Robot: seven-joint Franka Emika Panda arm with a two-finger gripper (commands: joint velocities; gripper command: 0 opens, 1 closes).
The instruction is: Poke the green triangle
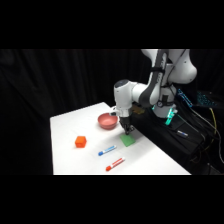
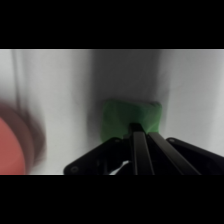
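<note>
- Gripper (image 1: pixel 128 131): lowered onto the green triangle (image 1: pixel 128 141); finger state cannot be told.
- Red bowl (image 1: pixel 107 120): just beyond the triangle.
- Orange cube (image 1: pixel 80 141): well left.

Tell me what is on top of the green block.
The pincer comes down over the green block; in the wrist view its black tip covers the block's near edge. Actual contact is hidden. The block lies flat on the table, nothing else on it.
</note>
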